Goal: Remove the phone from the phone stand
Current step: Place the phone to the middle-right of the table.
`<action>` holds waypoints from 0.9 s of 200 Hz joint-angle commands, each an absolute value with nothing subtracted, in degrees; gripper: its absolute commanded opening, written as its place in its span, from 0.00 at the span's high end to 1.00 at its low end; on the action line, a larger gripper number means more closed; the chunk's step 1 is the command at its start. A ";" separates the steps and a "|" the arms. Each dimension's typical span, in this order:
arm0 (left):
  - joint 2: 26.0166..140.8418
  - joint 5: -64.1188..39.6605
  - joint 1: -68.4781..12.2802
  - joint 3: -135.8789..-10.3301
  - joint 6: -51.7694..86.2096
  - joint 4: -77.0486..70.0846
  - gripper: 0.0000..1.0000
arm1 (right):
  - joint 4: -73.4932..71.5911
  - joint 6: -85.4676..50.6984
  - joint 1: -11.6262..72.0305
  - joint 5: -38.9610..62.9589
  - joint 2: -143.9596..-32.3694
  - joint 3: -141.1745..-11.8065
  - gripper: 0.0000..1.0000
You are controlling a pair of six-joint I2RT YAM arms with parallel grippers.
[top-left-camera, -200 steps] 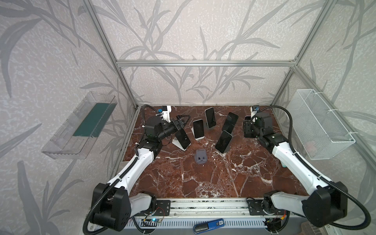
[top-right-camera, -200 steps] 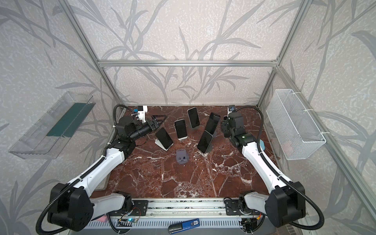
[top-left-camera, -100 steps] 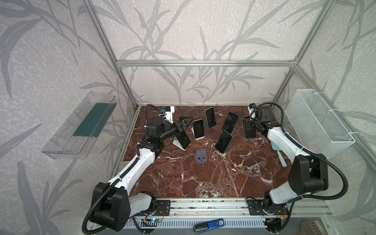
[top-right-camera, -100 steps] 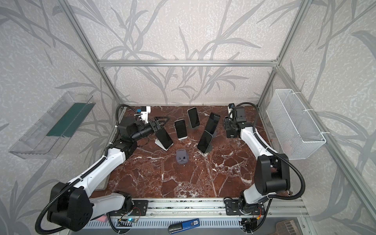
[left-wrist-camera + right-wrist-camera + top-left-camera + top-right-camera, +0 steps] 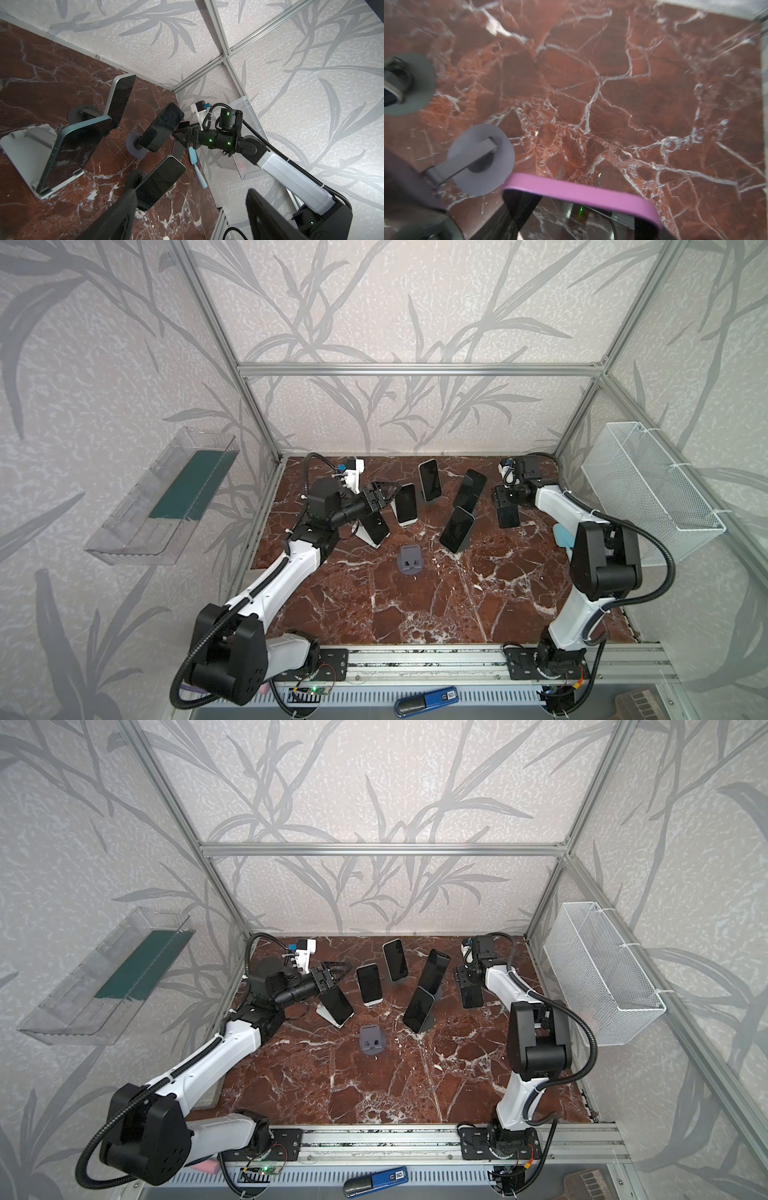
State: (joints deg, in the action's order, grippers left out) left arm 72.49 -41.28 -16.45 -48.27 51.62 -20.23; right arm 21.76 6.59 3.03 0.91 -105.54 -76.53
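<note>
Where the red marble desk [image 5: 415,614] lies nearest, a small grey empty phone stand [image 5: 409,561] sits alone. Behind it five dark-screened phones [image 5: 457,529] lean propped up. Among them the left tool [image 5: 386,494] hovers with fingers spread and nothing between, near the top of the leftmost black phone [image 5: 376,529] on a white wedge stand [image 5: 325,1011]. Farther back on the right, the right tool [image 5: 505,502] is pinched on a pink-edged black phone [image 5: 508,517], held beside the others, on no stand
</note>
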 commanded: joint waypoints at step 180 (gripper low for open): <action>77.53 -48.47 -16.66 -49.66 56.07 -30.66 0.21 | 42.77 7.02 -0.88 8.26 -126.49 -100.04 0.31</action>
